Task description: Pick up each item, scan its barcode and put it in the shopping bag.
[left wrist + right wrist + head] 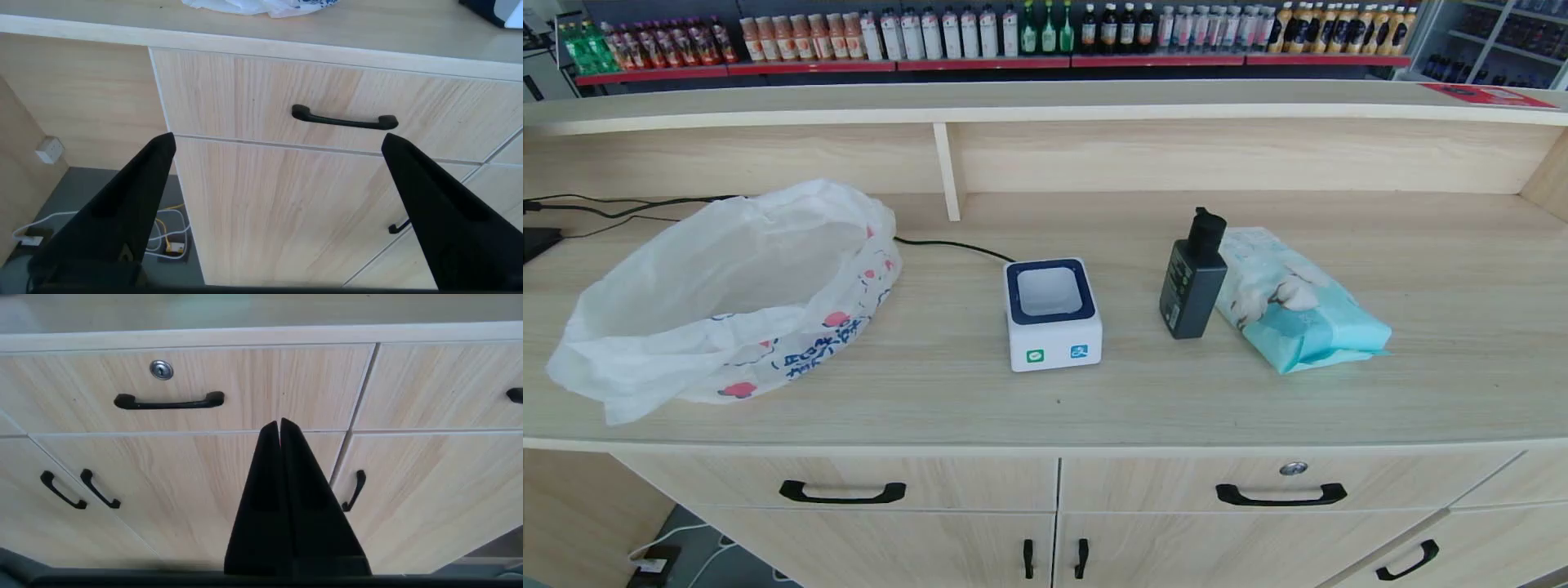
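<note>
While the scanner [1054, 314] sits on the counter [931, 392], the shopping bag [727, 302] lies open to its left; the black bottle [1192, 282] stands to its right, just beside the wipes pack [1294, 298]. Lower than the scanner, the left gripper [278, 140] gapes wide before a drawer [245, 98]. The right gripper [279, 425] has its jaws pressed together, empty.

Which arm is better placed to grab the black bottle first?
Right, likely. The black bottle stands right of the scanner, on that arm's side, though the right claw is shut and must open.

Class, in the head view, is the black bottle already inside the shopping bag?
No, the black bottle stands on the counter beside the teal pack, well apart from the shopping bag.
</note>
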### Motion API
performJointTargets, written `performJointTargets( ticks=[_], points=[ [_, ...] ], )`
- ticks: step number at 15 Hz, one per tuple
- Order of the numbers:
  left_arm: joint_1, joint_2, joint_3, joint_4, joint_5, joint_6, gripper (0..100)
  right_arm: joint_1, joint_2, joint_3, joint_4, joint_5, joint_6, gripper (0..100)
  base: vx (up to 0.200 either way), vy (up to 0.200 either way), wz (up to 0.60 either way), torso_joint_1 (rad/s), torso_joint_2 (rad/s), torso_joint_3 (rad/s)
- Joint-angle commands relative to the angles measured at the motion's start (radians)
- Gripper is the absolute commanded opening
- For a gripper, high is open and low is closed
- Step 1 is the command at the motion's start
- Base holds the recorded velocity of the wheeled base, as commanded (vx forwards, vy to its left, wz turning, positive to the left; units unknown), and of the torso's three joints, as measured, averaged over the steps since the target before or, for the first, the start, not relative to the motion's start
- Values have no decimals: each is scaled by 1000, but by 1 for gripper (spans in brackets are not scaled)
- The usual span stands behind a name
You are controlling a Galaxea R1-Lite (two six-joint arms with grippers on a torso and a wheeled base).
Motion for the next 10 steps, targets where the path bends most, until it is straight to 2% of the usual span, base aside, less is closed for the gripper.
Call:
performJointTargets(
  ticks=[1, 6, 10],
  points=[
    [2, 0, 0, 0, 1, -1, 100, 0, 41, -83, 4, 20, -9, 0, 0, 0, 0, 0, 0, 0],
    [0, 0, 0, 0, -1, 0, 100, 3, 256, -297, -8, 22, -75, 0, 0, 0, 0, 0, 0, 0],
    [0, 0, 0, 0, 1, 2, 100, 38, 548, -514, -11, 101, -106, 0, 0, 0, 0, 0, 0, 0]
  ],
)
